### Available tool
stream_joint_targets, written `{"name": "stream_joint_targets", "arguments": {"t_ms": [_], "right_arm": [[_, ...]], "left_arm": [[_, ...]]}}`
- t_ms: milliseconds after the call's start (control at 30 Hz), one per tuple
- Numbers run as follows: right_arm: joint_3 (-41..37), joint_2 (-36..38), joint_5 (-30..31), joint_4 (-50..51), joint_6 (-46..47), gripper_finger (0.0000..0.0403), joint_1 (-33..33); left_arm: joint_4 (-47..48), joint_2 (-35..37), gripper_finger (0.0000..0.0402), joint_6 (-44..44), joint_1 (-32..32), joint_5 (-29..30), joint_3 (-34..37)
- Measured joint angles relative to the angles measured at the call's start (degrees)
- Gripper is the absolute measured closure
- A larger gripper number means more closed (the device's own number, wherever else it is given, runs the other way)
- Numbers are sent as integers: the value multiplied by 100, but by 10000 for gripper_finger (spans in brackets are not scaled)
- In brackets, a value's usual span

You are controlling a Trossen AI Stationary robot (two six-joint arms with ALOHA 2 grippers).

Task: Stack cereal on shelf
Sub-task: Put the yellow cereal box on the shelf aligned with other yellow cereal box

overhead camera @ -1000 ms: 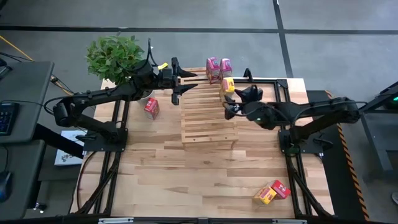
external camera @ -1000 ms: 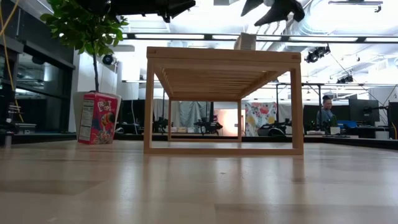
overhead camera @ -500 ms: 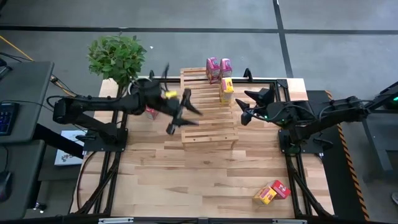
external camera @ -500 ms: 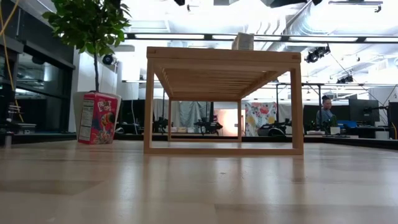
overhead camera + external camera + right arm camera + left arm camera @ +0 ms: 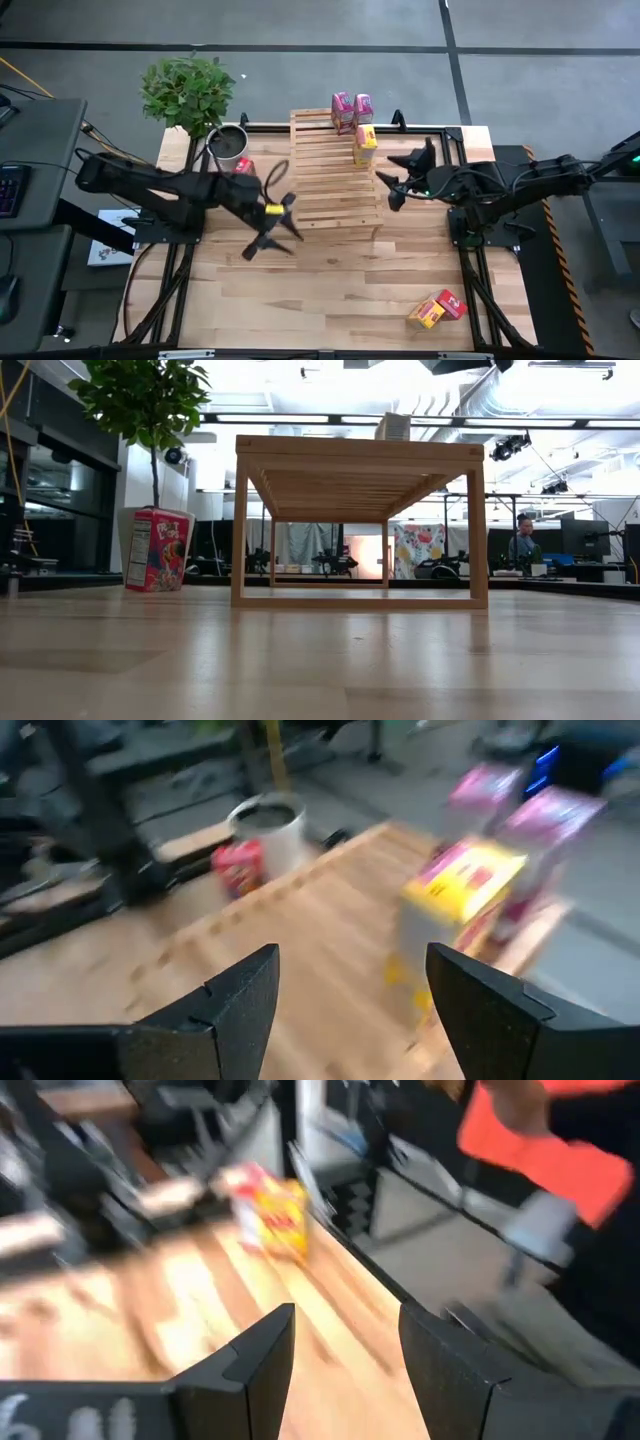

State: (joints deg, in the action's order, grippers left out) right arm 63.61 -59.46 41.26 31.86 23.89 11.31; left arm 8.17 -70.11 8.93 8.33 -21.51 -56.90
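The shelf [image 5: 335, 172] is a light slatted wooden rack in the middle of the table. Two pink cereal boxes [image 5: 352, 108] stand at its far end, and a yellow one [image 5: 364, 146] stands upright on its slats [image 5: 462, 892]. A red box [image 5: 242, 167] stands on the table left of the shelf [image 5: 155, 548]. Near the table's near right corner lie a yellow and a red box [image 5: 437, 309] [image 5: 275, 1215]. My left gripper [image 5: 273, 226] hangs open over the table by the shelf's near left corner. My right gripper [image 5: 389, 188] hangs open just right of the shelf.
A leafy plant [image 5: 185, 88] and a white pot [image 5: 228, 144] stand at the table's far left corner. Black frame rails [image 5: 455, 130] run along the table's sides. Bare wooden tabletop [image 5: 320, 285] stretches from the shelf to the near edge.
My left gripper has swung from the shelf's far left corner toward the near edge, turning as it went, and now hangs past the shelf's near left corner. My right gripper has drawn back from the yellow box toward the table's right. Both stay open.
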Motion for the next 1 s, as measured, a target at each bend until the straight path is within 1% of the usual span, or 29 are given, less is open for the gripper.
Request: {"name": "stream_joint_targets", "arguments": {"t_ms": [67,167,233,267,333,400,500,567,633,733,867,933,1000], "right_arm": [[0,4,-609,244,243,158,-1],[0,4,-1811,834,685,158,0],[0,-3,-2601,1282,1040,158,41],[0,-11,-2898,1456,1210,158,103],[0,-15,-3398,1688,1570,158,308],[0,-15,-3808,1721,1954,158,564],[0,-22,-3893,1543,2517,158,1100],[7,-100,-3913,1367,2834,158,1448],[12,-228,-3929,1355,3125,158,1783],[216,-553,-3938,1737,3332,158,2204],[619,-1101,-3937,2438,3070,158,2615],[802,-1408,-3984,2682,2743,158,2793],[975,-1715,-4175,2874,2101,158,2946]], "left_arm": [[273,-2,232,-123,197,4,36],[-54,4,232,-305,442,5,376],[-572,16,232,-490,535,4,774],[-886,49,232,-608,553,20,1009],[-1736,92,232,-880,556,162,1483],[-2320,164,232,-1158,556,452,1939],[-3024,310,232,-1235,552,865,2356],[-3306,457,232,-1235,558,1165,2516],[-3393,531,232,-1232,563,1391,2579],[-3423,648,232,-1184,565,1686,2590],[-3646,717,232,-1117,565,2082,2590],[-3848,745,232,-1117,565,2220,2590],[-3985,741,232,-1122,565,2320,2588]]}}
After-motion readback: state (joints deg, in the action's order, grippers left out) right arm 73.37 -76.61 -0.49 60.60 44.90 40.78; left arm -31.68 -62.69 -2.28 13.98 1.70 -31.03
